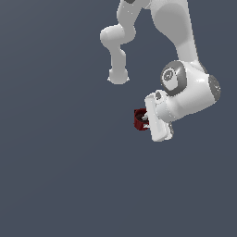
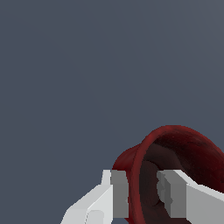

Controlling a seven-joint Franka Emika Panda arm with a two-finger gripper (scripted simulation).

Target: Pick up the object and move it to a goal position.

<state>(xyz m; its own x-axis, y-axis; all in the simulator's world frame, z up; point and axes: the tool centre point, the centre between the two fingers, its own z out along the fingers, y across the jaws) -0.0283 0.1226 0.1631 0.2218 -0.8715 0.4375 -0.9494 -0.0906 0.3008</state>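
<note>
The object (image 1: 138, 119) is a small dark red cup with a dark hollow inside. In the exterior view it sits at the tip of the white hand, just off that hand's side toward the exterior view's left. My gripper (image 1: 145, 120) is open around the cup's wall. In the wrist view the object (image 2: 186, 146) fills the corner by the gripper (image 2: 143, 194). One grey fingertip (image 2: 119, 192) presses the outside of the rim, and the other pad (image 2: 168, 194) reaches into the hollow. The cup's base is hidden behind its body.
The white arm (image 1: 178, 37) comes in from the top of the exterior view, its bulky wrist joint (image 1: 194, 90) right behind the hand. A flat, uniform dark grey surface (image 1: 60, 162) surrounds everything. No other object shows.
</note>
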